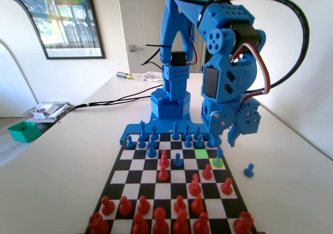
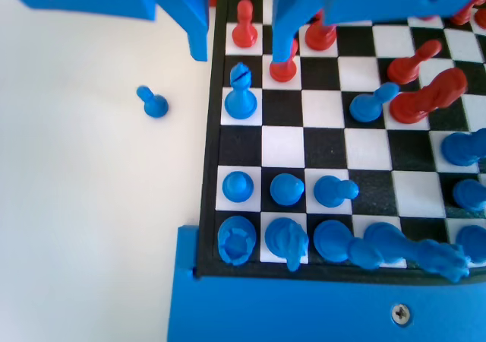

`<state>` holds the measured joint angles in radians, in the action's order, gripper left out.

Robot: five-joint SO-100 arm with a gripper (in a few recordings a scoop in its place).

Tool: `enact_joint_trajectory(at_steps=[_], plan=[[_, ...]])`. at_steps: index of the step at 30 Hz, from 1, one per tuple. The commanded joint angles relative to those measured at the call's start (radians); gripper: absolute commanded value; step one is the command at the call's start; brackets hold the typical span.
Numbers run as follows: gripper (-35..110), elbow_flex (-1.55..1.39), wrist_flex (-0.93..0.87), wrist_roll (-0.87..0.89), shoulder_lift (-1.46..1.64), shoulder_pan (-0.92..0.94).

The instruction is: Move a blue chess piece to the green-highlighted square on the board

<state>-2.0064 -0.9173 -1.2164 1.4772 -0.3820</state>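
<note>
On the board [image 1: 122,166], a slender blue chess piece [image 1: 219,158] with a slit top stands on the pale yellow square at the right edge. The green-highlighted square [image 1: 202,153] lies bare, diagonally left and farther from that piece. My gripper [image 1: 225,140] hangs a little above and behind the piece. In the wrist view the gripper [image 2: 243,45] is open and holds nothing, and the same blue piece [image 2: 240,95] stands just below the gap on the board's left edge column.
A blue pawn [image 1: 249,170] stands off the board on the table at the right, seen in the wrist view as the pawn [image 2: 154,102] at the left. Blue pieces [image 1: 156,136] crowd the far rows. Red pieces [image 1: 195,184] fill the middle and near rows.
</note>
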Motion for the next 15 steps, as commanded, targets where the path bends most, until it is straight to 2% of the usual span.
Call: enact_joint_trajectory(at_steps=[1,15], plan=[[14,0.011,0.011,-0.023,0.0,-0.015],[13,0.031,0.051,-0.046,-0.095,-0.034]])
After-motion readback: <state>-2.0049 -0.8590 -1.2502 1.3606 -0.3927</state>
